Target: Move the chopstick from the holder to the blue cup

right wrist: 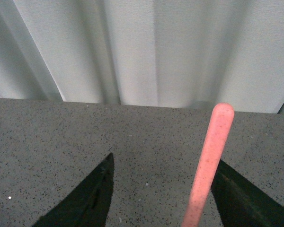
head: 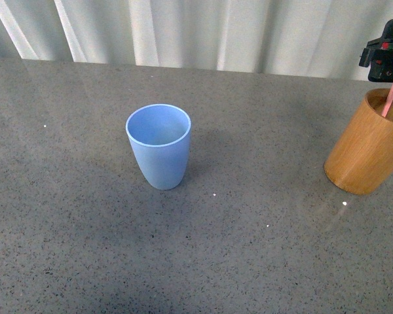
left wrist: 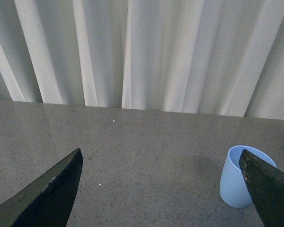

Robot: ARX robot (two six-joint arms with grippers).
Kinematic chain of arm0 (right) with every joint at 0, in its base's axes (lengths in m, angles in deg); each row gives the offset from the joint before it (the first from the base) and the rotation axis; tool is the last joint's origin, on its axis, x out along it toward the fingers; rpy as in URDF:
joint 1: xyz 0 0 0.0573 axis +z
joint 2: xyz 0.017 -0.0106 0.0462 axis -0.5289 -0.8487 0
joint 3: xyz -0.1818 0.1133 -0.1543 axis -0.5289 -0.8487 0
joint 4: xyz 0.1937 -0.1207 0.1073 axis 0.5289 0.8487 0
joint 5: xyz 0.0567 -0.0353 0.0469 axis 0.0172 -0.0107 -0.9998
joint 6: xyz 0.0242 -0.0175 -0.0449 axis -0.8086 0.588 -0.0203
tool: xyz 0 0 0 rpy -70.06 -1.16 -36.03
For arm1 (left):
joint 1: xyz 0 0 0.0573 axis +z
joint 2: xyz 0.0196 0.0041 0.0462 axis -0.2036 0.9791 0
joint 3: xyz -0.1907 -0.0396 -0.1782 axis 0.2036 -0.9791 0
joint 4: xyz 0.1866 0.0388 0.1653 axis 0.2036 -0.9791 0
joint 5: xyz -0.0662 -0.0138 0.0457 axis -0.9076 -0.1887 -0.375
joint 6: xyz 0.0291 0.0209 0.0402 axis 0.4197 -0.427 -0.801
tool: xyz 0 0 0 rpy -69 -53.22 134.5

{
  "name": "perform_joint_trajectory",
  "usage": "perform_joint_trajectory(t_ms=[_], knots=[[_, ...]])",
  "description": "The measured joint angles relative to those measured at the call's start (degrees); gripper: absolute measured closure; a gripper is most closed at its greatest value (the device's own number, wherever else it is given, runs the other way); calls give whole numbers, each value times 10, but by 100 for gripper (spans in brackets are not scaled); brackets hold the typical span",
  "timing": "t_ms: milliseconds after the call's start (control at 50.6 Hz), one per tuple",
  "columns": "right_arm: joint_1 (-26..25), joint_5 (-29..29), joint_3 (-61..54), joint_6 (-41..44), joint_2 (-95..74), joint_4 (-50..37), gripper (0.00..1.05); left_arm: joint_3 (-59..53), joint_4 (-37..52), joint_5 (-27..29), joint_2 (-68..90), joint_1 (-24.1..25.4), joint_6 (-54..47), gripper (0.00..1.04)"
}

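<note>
Speckled grey counter is taking up the nearest ground in the front view. Blue cup is standing upright about mid-counter, nothing showing inside. Holder is sitting well apart from it toward the counter's right side. The chopstick is leaning in the holder, its upper end sticking above the rim.

Right gripper is hanging directly over the holder. Its wrist view is showing the jaws spread with the chopstick between them, close against one finger, the other well clear: not clamped. Left gripper is idling with jaws wide, holding nothing.

Judgement: the step in hand is the grasp. The next move is calling for closing squarely on the stick, then lifting straight until its lower end is clearing the rim.

Surface is looking hard, flat, slightly glossy. Pale pleated curtain is hanging along the far edge.
</note>
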Motion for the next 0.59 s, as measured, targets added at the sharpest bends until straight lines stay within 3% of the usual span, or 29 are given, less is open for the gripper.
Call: perform_joint_trajectory(t_ms=[198, 336, 593], knots=[[0, 1, -1, 0, 0, -7, 75, 0, 0, 0, 0, 0, 0, 7], [0, 1, -18, 1, 16, -14, 101, 0, 0, 0, 0, 0, 0, 7], [9, 1, -63, 13, 92, -32, 102, 0, 0, 0, 0, 0, 0, 7]])
